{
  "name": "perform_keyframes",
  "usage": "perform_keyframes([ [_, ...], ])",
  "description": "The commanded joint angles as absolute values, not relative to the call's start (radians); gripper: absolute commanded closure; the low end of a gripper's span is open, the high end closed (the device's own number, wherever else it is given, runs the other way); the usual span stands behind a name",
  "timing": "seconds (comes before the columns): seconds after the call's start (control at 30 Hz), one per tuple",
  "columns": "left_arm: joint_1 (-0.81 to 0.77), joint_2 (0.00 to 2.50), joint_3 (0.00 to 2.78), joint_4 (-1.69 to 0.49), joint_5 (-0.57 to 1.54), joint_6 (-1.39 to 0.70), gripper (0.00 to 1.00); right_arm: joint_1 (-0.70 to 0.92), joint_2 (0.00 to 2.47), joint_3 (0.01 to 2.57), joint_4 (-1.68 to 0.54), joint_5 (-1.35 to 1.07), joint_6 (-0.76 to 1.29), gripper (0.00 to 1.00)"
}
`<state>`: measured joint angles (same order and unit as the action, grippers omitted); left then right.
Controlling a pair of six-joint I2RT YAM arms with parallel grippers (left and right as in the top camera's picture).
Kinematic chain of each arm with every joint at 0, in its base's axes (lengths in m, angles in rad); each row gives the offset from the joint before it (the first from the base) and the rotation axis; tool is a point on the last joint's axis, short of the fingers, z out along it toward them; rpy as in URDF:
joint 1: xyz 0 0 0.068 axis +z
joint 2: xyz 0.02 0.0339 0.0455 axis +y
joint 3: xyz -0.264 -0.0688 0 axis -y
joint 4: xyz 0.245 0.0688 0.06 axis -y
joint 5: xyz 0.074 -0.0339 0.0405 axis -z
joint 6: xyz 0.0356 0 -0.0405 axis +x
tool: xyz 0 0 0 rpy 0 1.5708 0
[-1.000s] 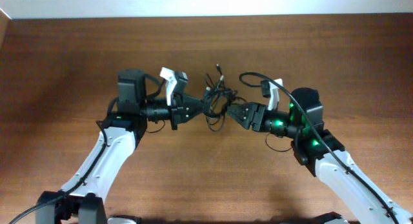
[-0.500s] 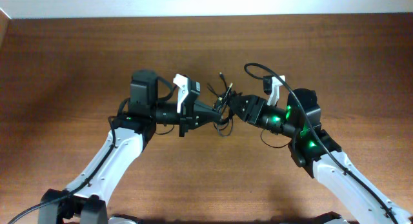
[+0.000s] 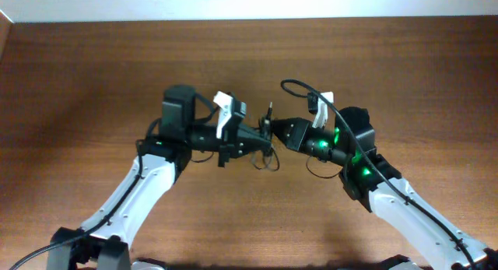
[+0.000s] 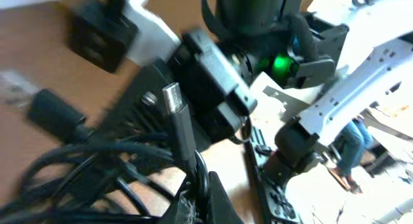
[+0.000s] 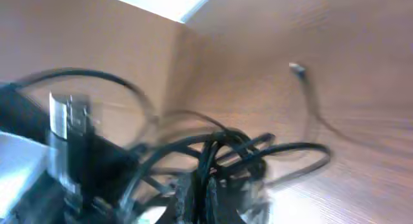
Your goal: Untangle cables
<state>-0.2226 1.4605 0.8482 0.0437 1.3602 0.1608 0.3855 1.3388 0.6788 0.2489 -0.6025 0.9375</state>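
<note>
Cables (image 3: 267, 143) form one black knot above mid surface, caught betw. the two pincer tips. A small loop droops on the near side of the knot, and one thin stray end (image 3: 269, 109) sticks out toward the far edge. The knot clears the wood.

Left pincer (image 3: 260, 142) is clenched on the knot's left side. In its wrist view the strands bunch right at its fingers, low in frame, and a flat silver plug (image 4: 173, 99) stands upright just above them. Right pincer (image 3: 276, 133) is clenched on the right side. Its wrist view is blurred, but several strands are squeezed together at bottom centre, w/ loops fanning out beyond. A second silver plug head (image 5: 67, 117) sits at the left of that view. A thin strand w/ a small plug tip (image 5: 297, 68) runs away from the knot over the wood.

Tips of both pincers are nearly touching, the knot the only thing betw. them. Green light (image 3: 337, 135) glows on the right wrist. Both white forearms come in from the near corners.

Surface (image 3: 78, 83) is dark brown wood w/ grain running side to side, w/ soft shadows under the arms. Far edge meets a pale wall (image 3: 249, 4). Left wrist view shows a bright room behind the right arm, too blurred to make out.
</note>
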Motion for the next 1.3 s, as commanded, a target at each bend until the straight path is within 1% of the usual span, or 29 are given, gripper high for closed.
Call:
perform_keyframes([
  [0.0, -0.100, 1.434, 0.864, 0.058, 1.382, 0.181, 1.00, 0.313, 1.349, 0.677, 0.052, -0.495, 0.860, 0.96],
  [0.07, -0.042, 1.434, 0.864, 0.030, 1.290, 0.181, 1.00, 0.275, 1.347, 0.677, -0.020, -0.509, 0.826, 0.96],
  [0.13, -0.010, 1.434, 0.864, -0.039, 1.121, 0.176, 1.00, 0.252, 1.338, 0.677, -0.050, -0.540, 0.798, 0.96],
  [0.3, -0.042, 1.460, 0.864, -0.165, 0.822, 0.079, 1.00, 0.247, 1.309, 0.677, -0.076, -0.547, 0.778, 0.96],
  [0.4, -0.084, 1.509, 0.864, -0.178, 0.596, -0.078, 1.00, 0.247, 1.308, 0.677, -0.078, -0.549, 0.777, 0.96],
  [0.43, -0.094, 1.527, 0.864, -0.179, 0.513, -0.141, 0.96, 0.247, 1.308, 0.677, -0.080, -0.548, 0.776, 0.96],
  [0.5, -0.105, 1.573, 0.864, -0.215, 0.308, -0.352, 0.95, 0.243, 1.308, 0.677, -0.083, -0.543, 0.774, 0.96],
  [0.57, -0.105, 1.620, 0.864, -0.258, 0.209, -0.580, 0.81, 0.228, 1.308, 0.677, -0.100, -0.536, 0.774, 0.96],
  [0.6, -0.105, 1.639, 0.864, -0.259, 0.231, -0.636, 0.79, 0.220, 1.308, 0.677, -0.102, -0.538, 0.774, 0.96],
  [0.63, -0.105, 1.656, 0.864, -0.248, 0.294, -0.647, 0.80, 0.215, 1.308, 0.677, -0.102, -0.541, 0.774, 0.96],
  [0.67, -0.105, 1.673, 0.864, -0.223, 0.400, -0.639, 0.87, 0.215, 1.308, 0.677, -0.102, -0.543, 0.774, 0.96],
  [0.7, -0.105, 1.687, 0.864, -0.190, 0.509, -0.603, 0.91, 0.215, 1.308, 0.677, -0.102, -0.545, 0.773, 0.96],
  [0.73, -0.105, 1.700, 0.864, -0.134, 0.669, -0.516, 0.92, 0.215, 1.308, 0.677, -0.110, -0.542, 0.773, 0.95],
  [0.77, -0.105, 1.710, 0.864, -0.069, 0.848, -0.422, 0.84, 0.215, 1.308, 0.677, -0.118, -0.532, 0.773, 0.95],
  [0.8, -0.105, 1.715, 0.864, -0.022, 0.984, -0.365, 0.65, 0.215, 1.308, 0.677, -0.121, -0.524, 0.773, 0.93],
  [0.83, -0.105, 1.715, 0.864, 0.011, 1.048, -0.350, 0.01, 0.215, 1.308, 0.677, -0.124, -0.516, 0.774, 0.90],
  [0.9, -0.095, 1.711, 0.865, 0.026, 1.047, -0.362, 0.01, 0.215, 1.308, 0.677, -0.129, -0.511, 0.773, 0.85],
  [0.93, -0.088, 1.708, 0.866, 0.033, 1.031, -0.404, 0.01, 0.215, 1.308, 0.677, -0.132, -0.511, 0.773, 0.83],
  [1.0, -0.068, 1.682, 0.867, 0.033, 0.925, -0.569, 0.01, 0.215, 1.308, 0.677, -0.144, -0.511, 0.773, 0.82],
  [1.03, -0.068, 1.668, 0.867, 0.029, 0.878, -0.606, 0.01, 0.215, 1.308, 0.677, -0.148, -0.511, 0.773, 0.81],
  [1.13, -0.069, 1.614, 0.867, -0.023, 0.651, -0.730, 0.01, 0.215, 1.308, 0.677, -0.160, -0.511, 0.773, 0.79],
  [1.2, -0.069, 1.542, 0.867, -0.126, 0.472, -0.873, 0.01, 0.215, 1.308, 0.677, -0.171, -0.510, 0.773, 0.79],
  [1.27, -0.069, 1.481, 0.868, -0.205, 0.336, -0.882, 0.01, 0.215, 1.308, 0.677, -0.173, -0.511, 0.773, 0.79],
])
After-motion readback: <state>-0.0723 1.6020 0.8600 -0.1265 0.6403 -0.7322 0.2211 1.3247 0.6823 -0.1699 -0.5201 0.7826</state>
